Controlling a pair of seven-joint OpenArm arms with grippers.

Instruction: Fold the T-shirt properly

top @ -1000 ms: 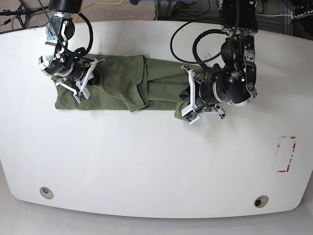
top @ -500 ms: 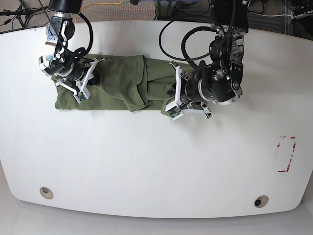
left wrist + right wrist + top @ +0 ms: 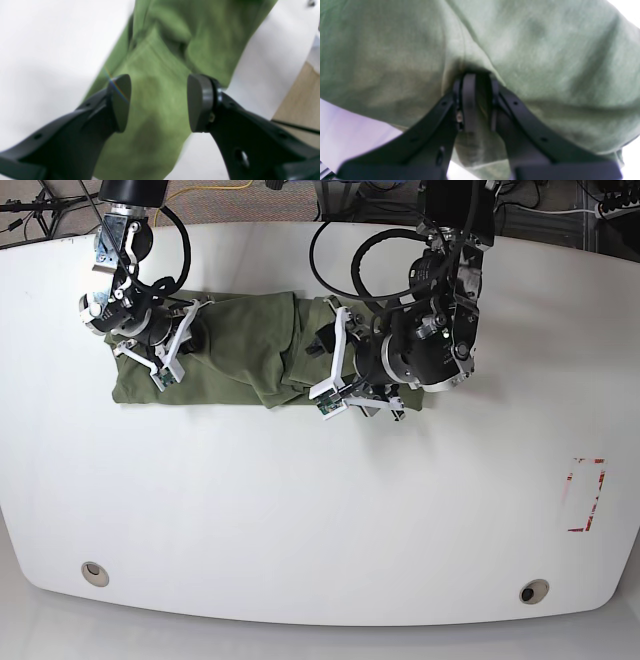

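Jaws, left: left gripper spread wide, nothing between the pads; green cloth directly beneath the gap.
Jaws, right: right gripper pinched nearly closed on a fold of the shirt, cloth bunched at the tips.
Shirt position: T-shirt on the white table, toward the far side, left of centre in the base view.
Long axis: runs left to right in the base view, a narrow band spanning from one gripper to the other.
Nearer arm: each at its own end; right gripper at the band's left end, left gripper over its right end.
Key relation: free end lies straight under the open left jaws, shirt body stretching away toward the held end.
Shirt look: olive green, soft, rumpled; already doubled lengthwise, with an overlapping flap and creases near mid-band.
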